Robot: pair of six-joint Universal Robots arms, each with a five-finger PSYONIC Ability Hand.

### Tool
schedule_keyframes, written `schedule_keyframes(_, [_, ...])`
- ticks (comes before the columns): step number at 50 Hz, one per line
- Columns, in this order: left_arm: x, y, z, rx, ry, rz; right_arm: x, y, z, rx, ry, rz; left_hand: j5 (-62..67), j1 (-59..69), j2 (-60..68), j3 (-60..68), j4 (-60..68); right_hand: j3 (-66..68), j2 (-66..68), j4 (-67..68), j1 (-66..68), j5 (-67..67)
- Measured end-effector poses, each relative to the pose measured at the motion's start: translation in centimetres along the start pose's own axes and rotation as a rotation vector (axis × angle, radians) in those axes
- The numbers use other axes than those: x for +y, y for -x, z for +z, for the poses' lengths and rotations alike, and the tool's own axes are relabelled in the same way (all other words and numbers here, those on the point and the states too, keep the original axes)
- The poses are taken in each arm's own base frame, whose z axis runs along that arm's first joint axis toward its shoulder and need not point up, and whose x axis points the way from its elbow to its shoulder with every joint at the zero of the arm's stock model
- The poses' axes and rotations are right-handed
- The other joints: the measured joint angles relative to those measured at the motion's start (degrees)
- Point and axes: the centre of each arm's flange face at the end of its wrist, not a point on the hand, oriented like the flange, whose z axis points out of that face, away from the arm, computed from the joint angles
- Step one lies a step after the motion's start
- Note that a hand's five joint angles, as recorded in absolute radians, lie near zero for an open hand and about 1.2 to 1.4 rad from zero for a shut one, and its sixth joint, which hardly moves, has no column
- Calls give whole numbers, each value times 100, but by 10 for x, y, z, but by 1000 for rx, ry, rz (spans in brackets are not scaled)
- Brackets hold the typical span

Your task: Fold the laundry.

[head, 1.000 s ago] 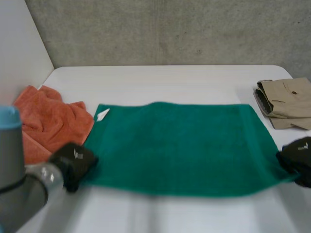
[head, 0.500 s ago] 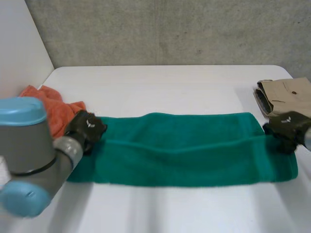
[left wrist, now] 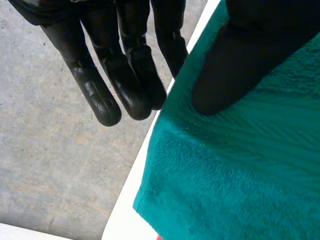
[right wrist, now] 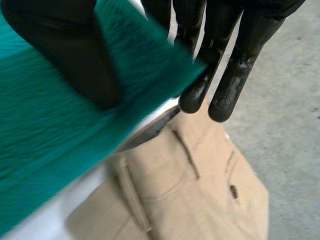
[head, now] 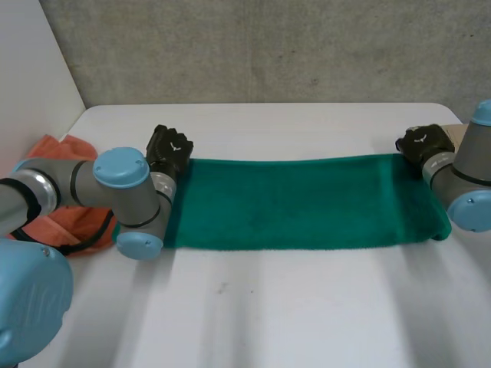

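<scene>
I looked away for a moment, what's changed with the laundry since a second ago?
The left hand and right hand, each pinching a corner of the green towel, carried its near edge over to the far edge, folding it in half. The orange cloth and the beige trousers stayed put.

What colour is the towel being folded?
The towel is dark green; the head view shows it best.

left robot hand [head: 169,148]: pinches far left corner of green towel [head: 299,201] | right robot hand [head: 420,144]: pinches far right corner
</scene>
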Motion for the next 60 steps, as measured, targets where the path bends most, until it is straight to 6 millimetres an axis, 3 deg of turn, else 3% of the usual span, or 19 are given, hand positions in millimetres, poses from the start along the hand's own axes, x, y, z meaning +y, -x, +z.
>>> schedule_keyframes(2, [0,-2,1,-1,-4,-1,-1,0,3,17,-3,-2,-697,-799,-598,-702,-711,-944,-981,-824,-814,-796])
schedule_keyframes(3, [0,-4,0,1,-9,-1,-1,0,5,39,2,-4,-2763,-3198,-2784,-2732,-2794,-2437,-2605,-2426,-2192,-2398])
schedule_keyframes(4, [0,-5,0,2,-11,-2,-2,0,5,45,5,-4,-2763,-3198,-2784,-2732,-2794,-3109,-3151,-3111,-2550,-3050])
schedule_keyframes(5, [-2,-8,-2,2,-21,-3,-3,0,4,57,16,0,-4342,-4584,-4446,-4449,-4555,-3738,-3716,-3720,-2788,-3614])
schedule_keyframes(7, [-6,-8,-5,-2,-35,-5,-4,0,1,66,31,10,-4662,-4653,-4824,-4890,-4967,-3939,-3875,-3873,-2819,-3801])
schedule_keyframes(13, [-22,4,-17,-33,-74,-19,-17,-6,-26,49,33,80,-4662,-4653,-4874,-4915,-4996,-3939,-3874,-3873,-2819,-3813])
schedule_keyframes(18, [-30,19,-39,-34,-68,-44,-27,-12,-68,-40,9,143,-4662,-4653,-4875,-4915,-4996,-3939,-3874,-3873,-2819,-3813])
schedule_keyframes(27, [-33,31,-92,23,-18,-183,8,6,-117,-215,98,194,-4661,-4653,-4875,-4915,-4996,-3901,-3844,-3862,-2800,-3794])
schedule_keyframes(31, [-31,29,-105,43,-1,-223,20,12,-122,-236,121,191,-4661,-4653,-4875,-4915,-4996,-3655,-3624,-3720,-2718,-3583])
schedule_keyframes(32, [-30,28,-110,52,5,-236,26,15,-121,-238,126,182,-4662,-4653,-4875,-4915,-4996,-2803,-2748,-2855,-1923,-2826])
schedule_keyframes(35, [-29,26,-113,60,10,-246,34,20,-117,-236,130,164,-4662,-4653,-4875,-4915,-4996,-2209,-2178,-2253,-1386,-2265])
schedule_keyframes(36, [-29,25,-114,62,11,-247,39,22,-113,-232,130,150,-4662,-4653,-4875,-4915,-4996,-1219,-1154,-1265,-521,-1322])
schedule_keyframes(38, [-29,25,-114,63,12,-247,41,23,-111,-231,129,145,-4662,-4653,-4875,-4915,-4996,-1021,-954,-1072,-351,-1134])
schedule_keyframes(39, [-29,25,-114,62,11,-246,47,26,-105,-221,129,126,-4662,-4653,-4875,-4915,-4996,-86,11,-138,376,-208])
schedule_keyframes(42, [-28,25,-113,62,12,-246,50,26,-102,-214,132,118,-4662,-4653,-4875,-4915,-4996,-86,11,-138,376,-208])
schedule_keyframes(43, [-28,25,-112,59,12,-244,57,23,-97,-184,147,106,-4662,-4653,-4875,-4915,-4996,1510,1592,1500,1558,1383])
schedule_keyframes(47, [-28,28,-111,51,11,-243,64,11,-94,-137,170,102,-4661,-4653,-4875,-4915,-4996,1597,1621,1605,1559,1459])
schedule_keyframes(56, [-36,46,-116,14,-4,-252,86,-67,-113,54,246,-12,-4661,-4653,-4875,-4915,-4996,1598,1621,1606,1569,1459])
schedule_keyframes(60, [-38,51,-120,5,-8,-255,96,-89,-116,103,280,-82,-4662,-4653,-4875,-4915,-4996,1597,1621,1606,1610,1472])
